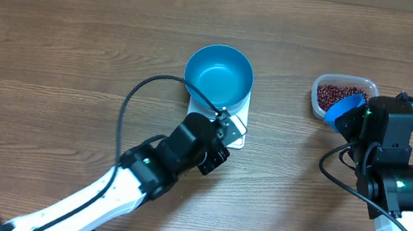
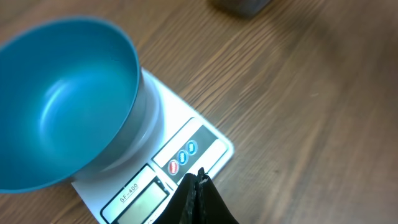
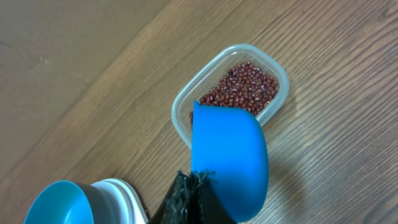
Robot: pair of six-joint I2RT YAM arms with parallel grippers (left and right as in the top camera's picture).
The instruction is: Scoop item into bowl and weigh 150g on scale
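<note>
Two jobs are open at once, as we judge it. Our left gripper [image 2: 200, 182], jaws pressed together and holding nothing, hangs with its tip just over the button strip [image 2: 183, 157] of the white kitchen scale [image 2: 168, 99]. The teal bowl [image 1: 220, 70] sits on the scale's platform, and we see no beans in it. Our right gripper [image 3: 198, 182] is clamped on the blue scoop [image 3: 230, 152], whose cup hangs over the near end of the clear plastic tub [image 3: 183, 106]. The wrist camera shows only the scoop's outer side. The red-brown beans [image 3: 244, 86] lie in that tub, well apart from the bowl.

To do this well, we would zero the scale with the empty bowl on it before any bean goes in. Whether the display [image 2: 140, 198] reads anything, we cannot tell. Then we should enter the scoop low at the tub's near end and push along its length, gently, since so light a tub may slide. A level scoopful should cross to the bowl without spilling, and small last portions would make the target weight easier to hit.
</note>
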